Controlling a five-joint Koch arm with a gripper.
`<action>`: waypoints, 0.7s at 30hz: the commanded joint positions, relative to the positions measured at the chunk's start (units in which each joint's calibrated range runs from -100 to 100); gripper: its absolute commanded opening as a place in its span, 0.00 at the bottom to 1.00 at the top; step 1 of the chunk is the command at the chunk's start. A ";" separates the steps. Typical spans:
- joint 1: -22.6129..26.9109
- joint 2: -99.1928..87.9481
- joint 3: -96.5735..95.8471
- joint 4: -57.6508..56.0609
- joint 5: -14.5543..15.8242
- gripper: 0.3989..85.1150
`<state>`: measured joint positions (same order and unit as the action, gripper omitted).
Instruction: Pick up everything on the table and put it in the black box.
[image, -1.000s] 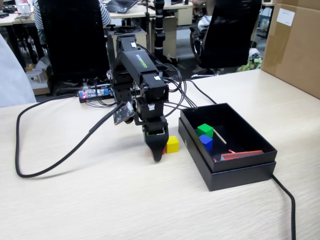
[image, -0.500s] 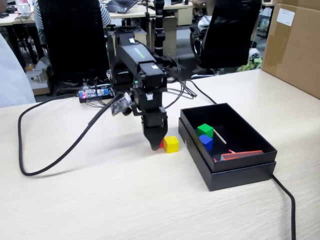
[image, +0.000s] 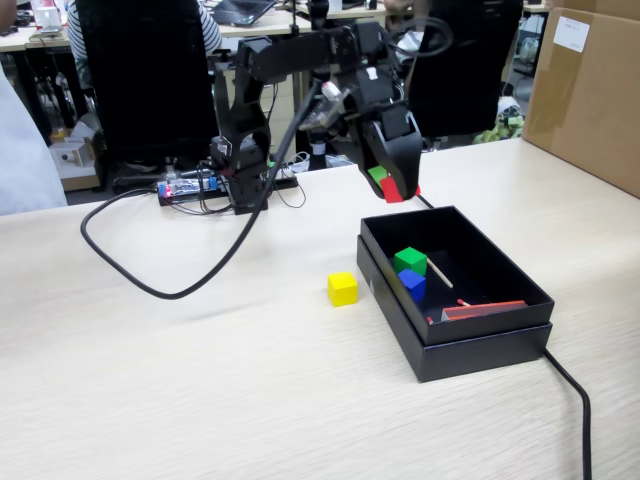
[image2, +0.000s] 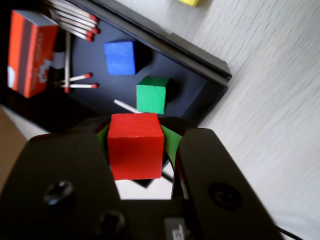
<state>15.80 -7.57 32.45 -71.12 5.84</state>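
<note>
Claw (image: 398, 190): raised clear of the worktop (image: 200, 380), clamped on the red cube (image2: 135, 146); in the wrist view the cube sat between the two dark jaws, its top face and front face showing.

Red cube, fixed view (image: 394, 191): held at the claw tip, in the air above the far edge of the black box (image: 470, 350).

Black box: directly beneath and just ahead of the claw, resting on the worktop, nested in a slightly larger black lid.

Green cube (image2: 151, 94): inside the box, just ahead of the held red cube in the wrist view; in the fixed view (image: 410, 260) below the claw, on the box floor.

Blue cube (image2: 120, 57): inside the box, beyond the green one and near it; whether the two touched could not be told.

Thin white stick (image2: 128, 106): on the box floor, running from beside the green cube back under the claw.

Red matchbox (image2: 31, 52): inside the box, at its far end from the claw, with red-tipped matches (image2: 75, 25) beside it.

Yellow cube (image: 342, 289): on the worktop outside the box, below the claw and to its left in the fixed view, just beside the box's wall, not touching it.

Black cable (image: 130, 275): looped over the worktop left of the arm.
</note>
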 joint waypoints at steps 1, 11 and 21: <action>0.34 4.65 4.72 0.75 0.39 0.14; -0.15 17.15 3.09 0.49 0.93 0.37; -0.73 -4.30 -3.89 0.49 1.03 0.49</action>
<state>15.41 1.49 27.61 -70.73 6.86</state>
